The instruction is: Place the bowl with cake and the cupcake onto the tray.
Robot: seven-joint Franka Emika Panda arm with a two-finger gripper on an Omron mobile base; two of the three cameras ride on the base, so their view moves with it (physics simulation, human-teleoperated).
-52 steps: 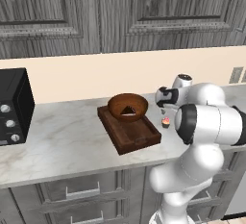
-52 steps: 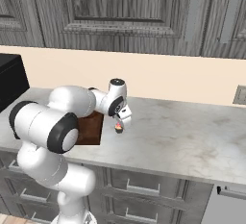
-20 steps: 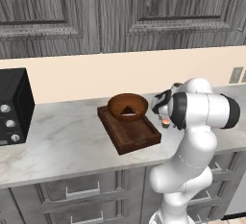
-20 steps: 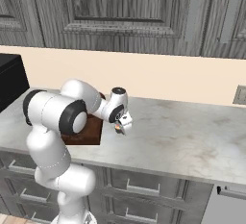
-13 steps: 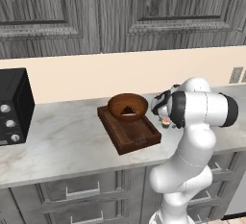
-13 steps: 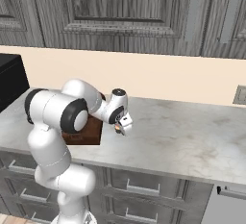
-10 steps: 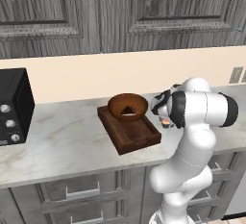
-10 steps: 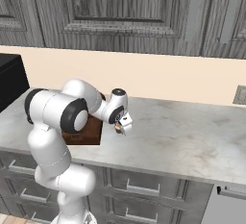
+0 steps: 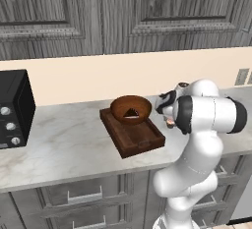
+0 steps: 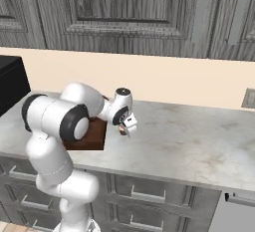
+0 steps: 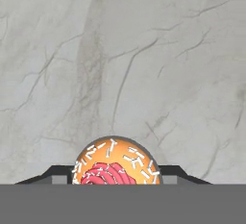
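Cupcake (image 11: 115, 164) just above counter (image 9: 64, 144), just right of tray (image 9: 147, 142), between gripper (image 11: 115, 172) fingertips (image 11: 57, 172); held, jaws partly closed around it. Bowl (image 9: 130, 109) on tray's far end. Arm folded low, elbow forward, hand pointing down at counter beside tray.
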